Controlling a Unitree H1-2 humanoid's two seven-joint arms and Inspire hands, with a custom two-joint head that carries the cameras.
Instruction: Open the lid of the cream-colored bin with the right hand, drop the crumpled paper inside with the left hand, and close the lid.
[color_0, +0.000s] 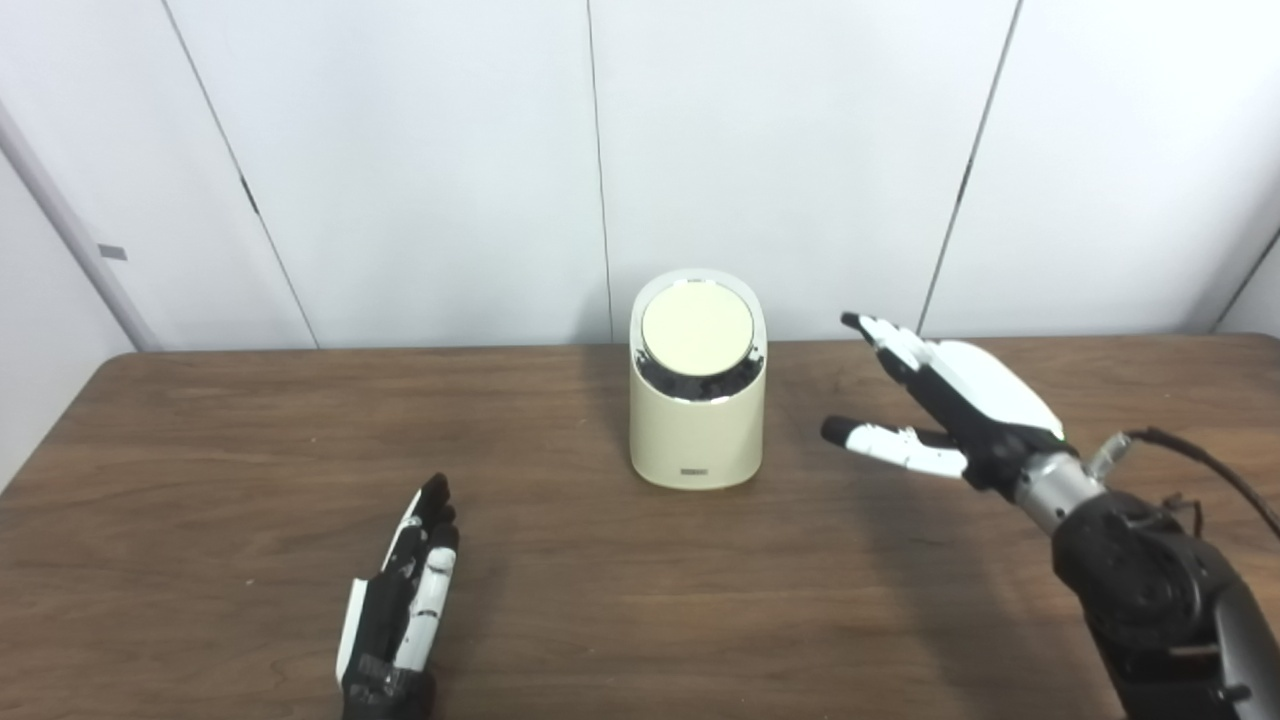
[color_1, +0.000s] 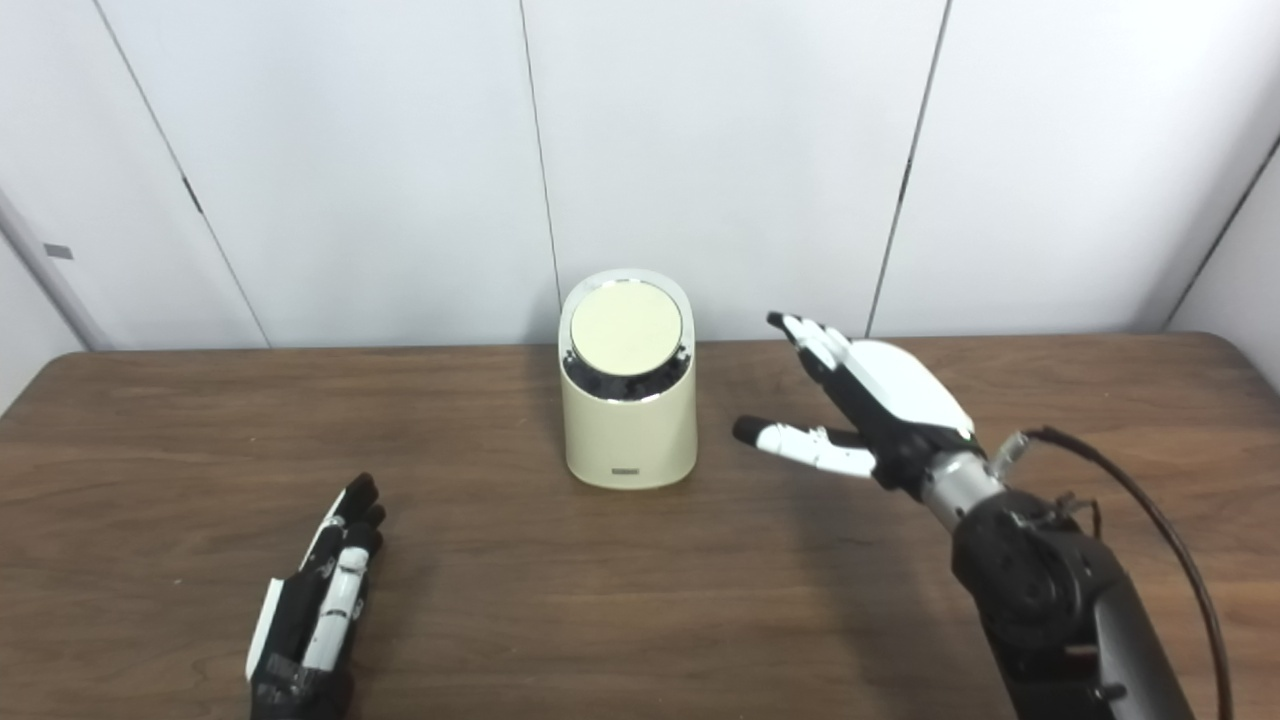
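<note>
A small cream-coloured plastic bin (color_0: 697, 420) with a rounded body stands upright on the dark brown wood-grain table (color_0: 620, 600), near the table's far edge and about midway across it. Its round cream lid (color_0: 697, 328) sits tilted toward the camera inside a shiny ring, with a dark crescent showing beneath the lid's lower edge; whether the lid is fully seated is hard to tell. A small dark label sits low on the front of the bin.

The right hand (color_0: 935, 400), black with white shells, is raised above the table to the right of the bin and apart from it. It is spread wide, the fingers (color_0: 885, 338) reaching up and toward the bin, the thumb (color_0: 890, 442) stretched out lower down, and nothing is held between them. Its metal wrist runs back to a bulky black forearm with a black cable (color_0: 1205, 470) looping off to the right.

The left hand (color_0: 400, 600) lies low at the near left of the table, well apart from the bin, with its fingers extended, close together and pointing away from the robot. It holds nothing; whether it rests on the wood or hovers just above it cannot be told.

The crumpled paper is not seen on the table or in either hand.

Behind the table stand plain white wall panels (color_0: 420, 170) split by thin dark seams
</note>
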